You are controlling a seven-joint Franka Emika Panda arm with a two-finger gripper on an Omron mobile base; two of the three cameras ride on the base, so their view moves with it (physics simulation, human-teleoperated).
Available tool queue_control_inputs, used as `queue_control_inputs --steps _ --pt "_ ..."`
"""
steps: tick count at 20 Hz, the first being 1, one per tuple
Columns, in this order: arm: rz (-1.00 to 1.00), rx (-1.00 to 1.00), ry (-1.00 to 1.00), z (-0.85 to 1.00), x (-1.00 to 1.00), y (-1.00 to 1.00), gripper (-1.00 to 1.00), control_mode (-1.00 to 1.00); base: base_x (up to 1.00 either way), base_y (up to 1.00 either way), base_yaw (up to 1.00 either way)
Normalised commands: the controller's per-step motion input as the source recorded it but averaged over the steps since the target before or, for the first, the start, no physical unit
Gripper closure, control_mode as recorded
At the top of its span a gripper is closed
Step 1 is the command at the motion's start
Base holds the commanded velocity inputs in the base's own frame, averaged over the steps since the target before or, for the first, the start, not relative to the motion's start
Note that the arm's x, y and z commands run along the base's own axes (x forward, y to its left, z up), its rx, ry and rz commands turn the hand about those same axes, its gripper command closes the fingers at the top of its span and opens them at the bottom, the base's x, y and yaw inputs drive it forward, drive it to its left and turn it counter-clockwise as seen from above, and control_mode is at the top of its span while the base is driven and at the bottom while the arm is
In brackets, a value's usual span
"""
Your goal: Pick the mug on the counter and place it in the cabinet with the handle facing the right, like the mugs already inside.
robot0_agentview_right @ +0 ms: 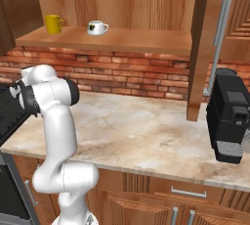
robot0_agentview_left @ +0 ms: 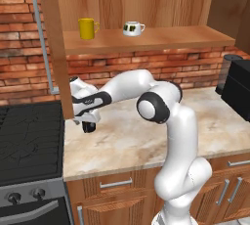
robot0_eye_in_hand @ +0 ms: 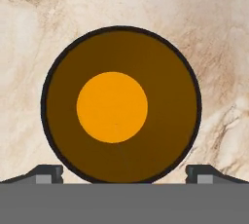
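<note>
The black mug (robot0_eye_in_hand: 113, 106) fills the hand view from straight above, its yellow-orange inside facing me; its loop handle is hidden. My gripper (robot0_eye_in_hand: 124, 174) is open, with one fingertip (robot0_eye_in_hand: 47, 173) on each side of the mug and a small gap to the rim. From the left base, the hand (robot0_agentview_left: 88, 114) hangs low over the counter (robot0_agentview_left: 146, 141) at its left end, with the dark mug (robot0_agentview_left: 89, 127) right under it. On the cabinet shelf (robot0_agentview_left: 161, 39) stand the yellow mug (robot0_agentview_left: 87, 28) and the white mug (robot0_agentview_left: 132, 28), handles to the right.
An open cabinet door (robot0_agentview_left: 57, 48) with a grey bar handle (robot0_agentview_left: 43, 43) hangs just in front of the hand. A black stove (robot0_agentview_left: 29, 141) borders the counter on the left. A black coffee machine (robot0_agentview_right: 229, 121) stands at the counter's right end, near the other open door (robot0_agentview_right: 200, 48).
</note>
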Motion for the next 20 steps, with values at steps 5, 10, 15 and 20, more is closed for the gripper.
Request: queue_control_inputs --steps 5,10,15,20 --pt "0.00 0.00 0.00 -0.08 0.14 0.10 -1.00 -1.00 0.00 0.00 0.00" --pt "-0.03 0.00 0.00 -0.15 0.00 0.00 1.00 -1.00 0.00 0.00 0.00" --pt "-0.05 0.00 0.00 -0.12 0.00 0.00 1.00 -1.00 0.00 0.00 0.00" --pt "-0.02 0.00 -0.01 -0.01 -0.05 -0.04 1.00 -1.00 0.00 0.00 0.00"
